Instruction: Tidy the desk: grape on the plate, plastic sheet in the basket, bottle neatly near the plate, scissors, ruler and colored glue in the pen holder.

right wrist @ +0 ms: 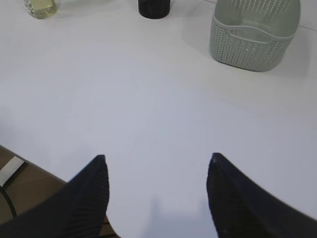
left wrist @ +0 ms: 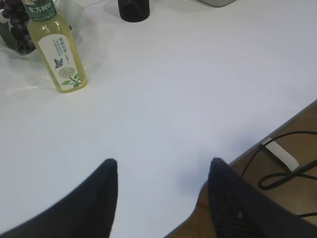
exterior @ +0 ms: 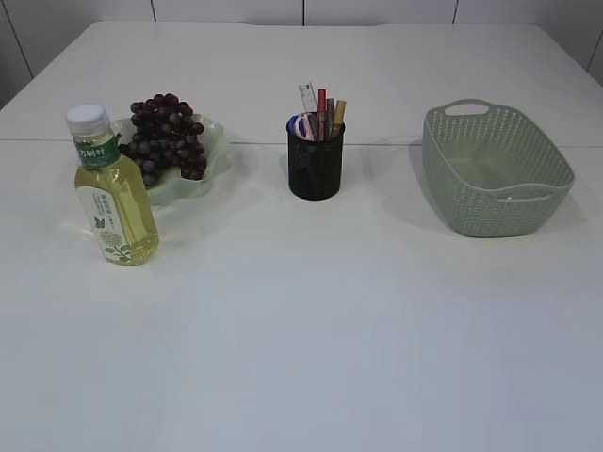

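Observation:
A bunch of dark grapes (exterior: pixel 166 134) lies on the pale green plate (exterior: pixel 211 132) at the back left. The bottle (exterior: pixel 111 188) of yellow drink stands upright just in front of the plate; it also shows in the left wrist view (left wrist: pixel 55 49). The black mesh pen holder (exterior: pixel 315 160) holds scissors (exterior: pixel 301 126), a ruler (exterior: pixel 307 96) and colored glue sticks (exterior: pixel 330 113). The green basket (exterior: pixel 494 169) stands at the right with a faint clear plastic sheet (exterior: pixel 509 193) inside. My left gripper (left wrist: pixel 163 166) and right gripper (right wrist: pixel 157 161) are open and empty above the table's near edge.
The white table (exterior: pixel 311 320) is bare in front of the objects. Below its near edge the left wrist view shows brown floor with black cables (left wrist: pixel 282 173). The basket also shows in the right wrist view (right wrist: pixel 252 29).

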